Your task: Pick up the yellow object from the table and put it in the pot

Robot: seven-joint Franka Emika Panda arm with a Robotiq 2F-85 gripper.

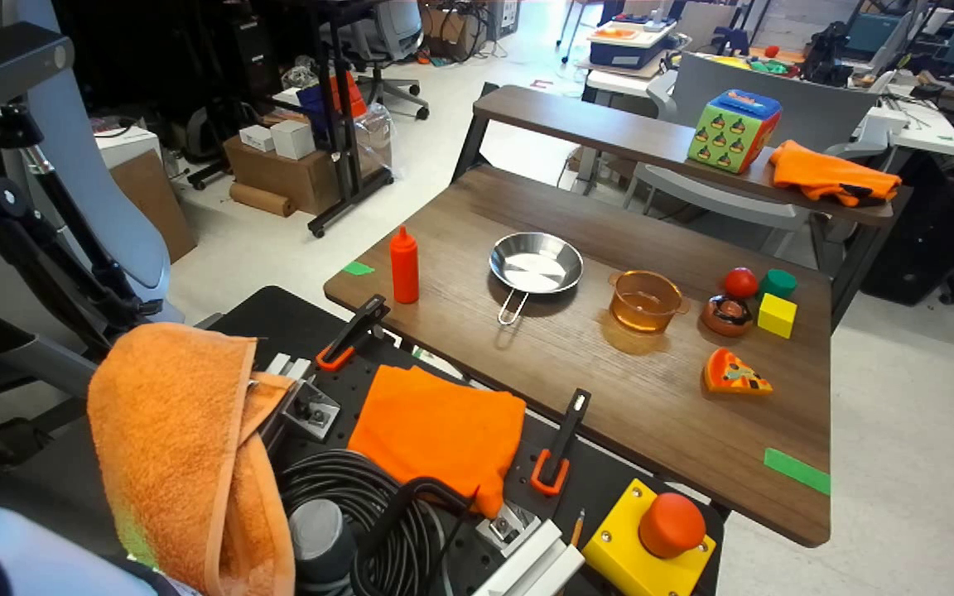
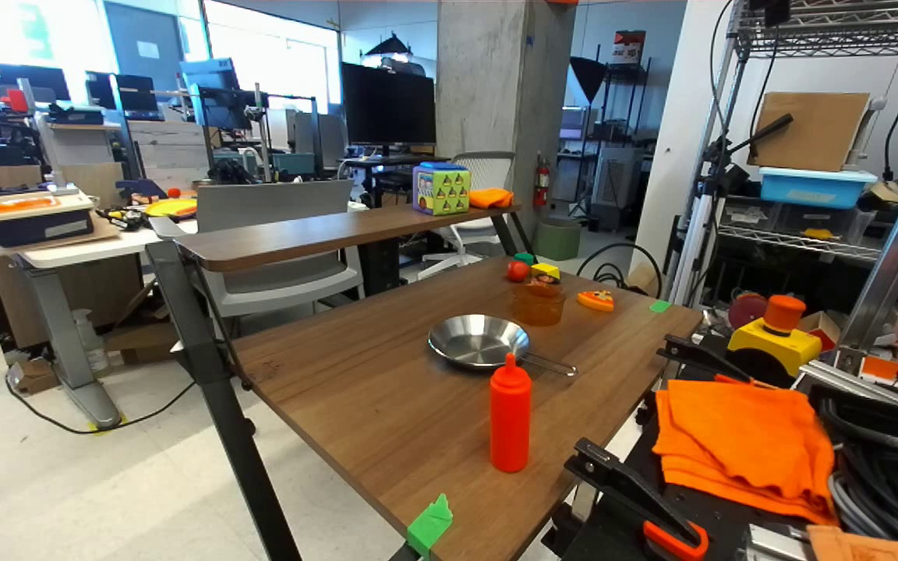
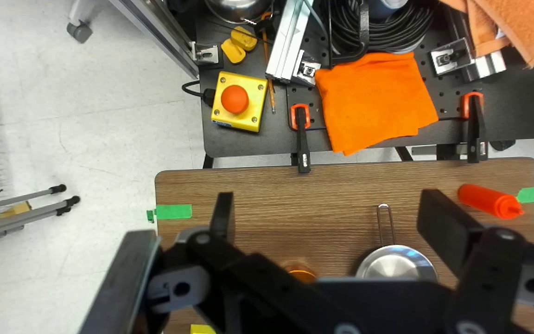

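The yellow object (image 1: 777,315), a small block, rests on the table's far right portion in an exterior view, beside a green piece and a brown ring-shaped one. It also shows partly behind other items (image 2: 546,270). At the wrist view's bottom edge only a sliver of the yellow block (image 3: 202,329) appears. The pot (image 1: 645,302) is a translucent amber bowl with small side handles, between the silver pan and the block; my gripper's body mostly covers the pot (image 3: 302,274) in the wrist view. High over the table, my gripper (image 3: 329,215) stands wide open, nothing between its fingers.
A silver pan (image 1: 536,263) and an upright red bottle (image 1: 405,266) share the table (image 1: 460,331) with a pizza wedge (image 1: 735,372), a red ball (image 1: 740,283) and a green piece (image 1: 778,284). A raised shelf (image 1: 585,124) runs along one long side. Clamps (image 3: 302,139) grip the near bench.
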